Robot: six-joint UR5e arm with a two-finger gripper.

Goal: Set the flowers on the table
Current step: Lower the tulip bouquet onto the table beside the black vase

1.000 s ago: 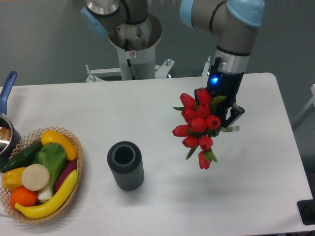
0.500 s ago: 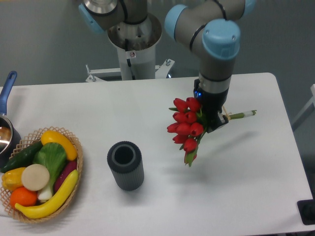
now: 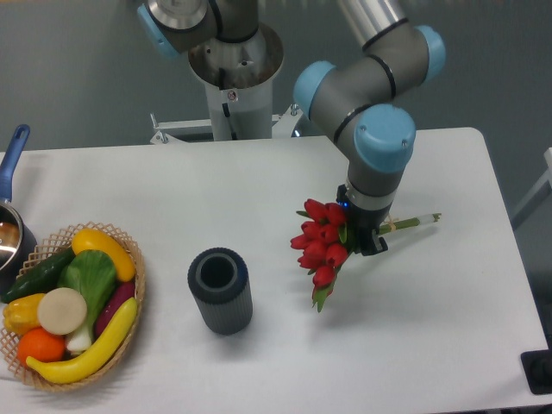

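The gripper (image 3: 366, 233) is mostly hidden beneath the arm's blue-capped wrist, so its fingers cannot be made out clearly; it is clamped on the flowers (image 3: 322, 246), which hang from it tilted, red heads pointing down toward the dark vase (image 3: 221, 290) and green stem ends sticking out on the far side of the wrist. Whether the lowest tulip touches the table (image 3: 259, 190) or hangs just above it cannot be told; a faint shadow lies under the bunch. The bunch is right of the vase, apart from it and slightly farther back.

The vase is a ribbed, dark grey cylinder standing upright with an open top; its inside looks dark and nothing shows in it. Well to the left of the vase, a wicker basket (image 3: 134, 267) holds toy vegetables: yellow and orange pieces, green leaves, a purple piece and a pale round slice, the basket's lower edge near the table's front. Beyond the basket, a pot (image 3: 10, 237) with a blue handle is cut off by the picture's left edge; its contents are unclear.
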